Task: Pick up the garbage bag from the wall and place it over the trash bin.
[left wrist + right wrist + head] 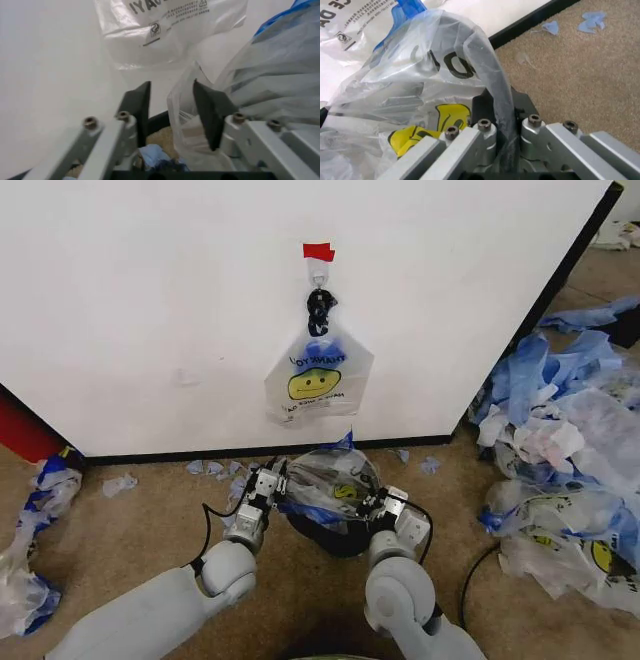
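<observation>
The right gripper [501,140] is pinching the bag [330,480] over the bin [345,535]; the left gripper [172,107] is hanging open around its edge. Best stretching the mouth evenly down past the rim.

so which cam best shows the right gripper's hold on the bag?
Right wrist view: the right gripper is shut on a fold of the garbage bag, seen close. Head view shows that gripper small at the bag's edge over the trash bin. Left wrist view shows bag film beside the open left gripper.
</observation>
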Tool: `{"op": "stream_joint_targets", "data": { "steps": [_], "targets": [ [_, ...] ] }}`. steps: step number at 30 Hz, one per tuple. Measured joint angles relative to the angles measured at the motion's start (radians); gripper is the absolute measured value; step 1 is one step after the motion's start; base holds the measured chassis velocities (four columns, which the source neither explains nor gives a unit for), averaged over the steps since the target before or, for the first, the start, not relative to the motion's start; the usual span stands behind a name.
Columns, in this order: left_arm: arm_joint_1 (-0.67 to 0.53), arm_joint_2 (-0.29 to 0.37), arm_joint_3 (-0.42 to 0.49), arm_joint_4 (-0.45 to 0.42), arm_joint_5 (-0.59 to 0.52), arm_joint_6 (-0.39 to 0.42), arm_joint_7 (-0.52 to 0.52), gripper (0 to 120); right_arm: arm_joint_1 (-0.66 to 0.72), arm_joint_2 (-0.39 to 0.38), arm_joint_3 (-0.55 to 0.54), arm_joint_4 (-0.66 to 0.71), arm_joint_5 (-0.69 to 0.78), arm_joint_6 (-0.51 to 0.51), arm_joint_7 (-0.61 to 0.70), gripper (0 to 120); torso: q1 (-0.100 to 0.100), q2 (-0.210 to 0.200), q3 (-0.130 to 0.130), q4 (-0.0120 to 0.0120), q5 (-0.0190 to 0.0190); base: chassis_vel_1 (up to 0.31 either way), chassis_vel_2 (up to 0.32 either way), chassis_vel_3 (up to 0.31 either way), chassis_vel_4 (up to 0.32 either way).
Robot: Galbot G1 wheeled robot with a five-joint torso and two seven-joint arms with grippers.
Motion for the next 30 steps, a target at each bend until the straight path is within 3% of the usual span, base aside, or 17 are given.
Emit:
{"op": "stream_joint_targets", "data": {
  "steps": [8,16,22,30],
  "targets": [
    [-0.006,0.018,-0.008,-0.018,0.011,-0.005,0.003,72,0.004,-0.006,-0.002,-0.003,-0.003,0.002,-0.012,0,0.0,0.0,0.0,-0.0001,0.0,0.0,0.0,0.0,0.0],
    [-0.011,0.057,-0.042,-0.121,0.034,-0.008,0.011,99,-0.006,-0.04,-0.01,-0.001,-0.035,0.004,-0.065,0,0.0,0.0,0.0,-0.0001,0.0001,0.0,0.0,0.0,0.0],
    [0.007,0.078,-0.047,-0.174,0.047,-0.009,0.018,100,-0.024,-0.071,-0.01,0.013,-0.041,0.003,-0.077,0,0.0,0.0,0.0,0.0001,0.0001,0.0,0.0,0.0,0.0],
    [0.0,0.102,-0.067,-0.223,0.021,-0.021,0.049,100,-0.065,-0.228,-0.011,0.04,-0.104,0.024,-0.207,0,0.0,0.0,0.0,0.0,0.0001,0.0,0.0,0.0,0.0]
  ]
}}
